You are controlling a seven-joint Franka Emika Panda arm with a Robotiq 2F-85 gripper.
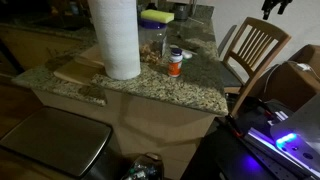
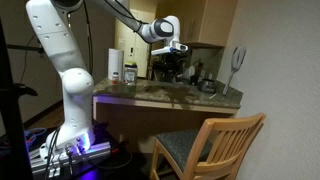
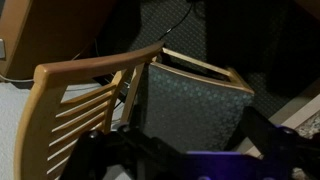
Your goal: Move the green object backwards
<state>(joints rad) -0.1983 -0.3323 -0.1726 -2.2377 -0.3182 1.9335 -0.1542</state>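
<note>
I cannot make out the green object in any view; it is hidden or too small among the things on the granite counter (image 1: pixel 190 92). My gripper (image 2: pixel 178 47) hangs high beyond the counter's end, away from everything on it. It also shows as dark shapes at the top right edge, gripper (image 1: pixel 275 6). In the wrist view the gripper (image 3: pixel 188 146) is open. Its dark fingers (image 3: pixel 97 152) spread wide with nothing between them, over a wooden chair (image 3: pixel 190 100) far below.
On the counter stand a tall paper towel roll (image 1: pixel 117 38), a glass jar (image 1: pixel 152 42), a small orange bottle (image 1: pixel 175 64) and a yellow sponge block (image 1: pixel 157 17). The wooden chair (image 1: pixel 255 50) stands by the counter's end. Dark kitchenware (image 2: pixel 205 85) crowds the back.
</note>
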